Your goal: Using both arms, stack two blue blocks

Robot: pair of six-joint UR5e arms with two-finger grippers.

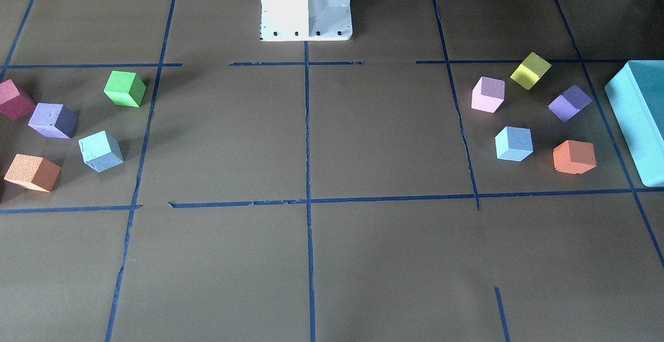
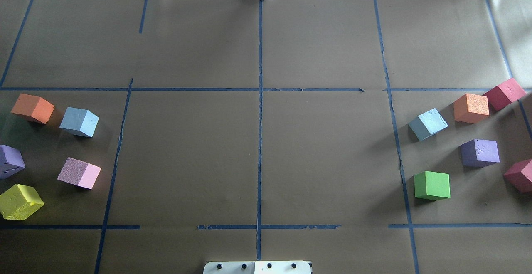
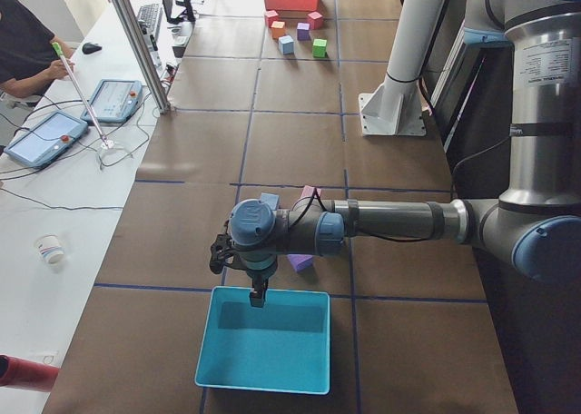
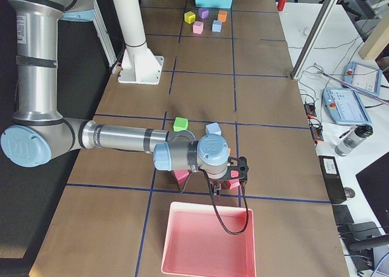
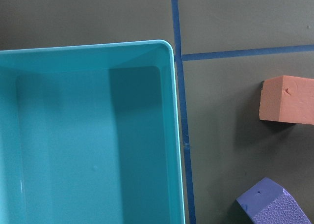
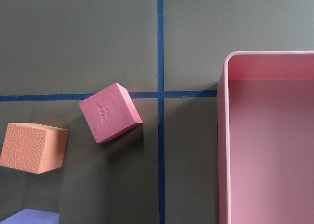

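Brown-paper table (image 2: 191, 157): pale rough blue blocks (image 2: 79, 122) (image 2: 428, 124) well apart; left gripper (image 3: 259, 296), right gripper (image 4: 214, 189) unclear.

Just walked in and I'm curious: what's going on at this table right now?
Nothing is held yet. The left blue block and the right blue block sit far apart in separate cube clusters, unstacked. The left gripper hangs over the teal tray, the right gripper by the pink tray, both away from the blocks. Whether either is open cannot be told.
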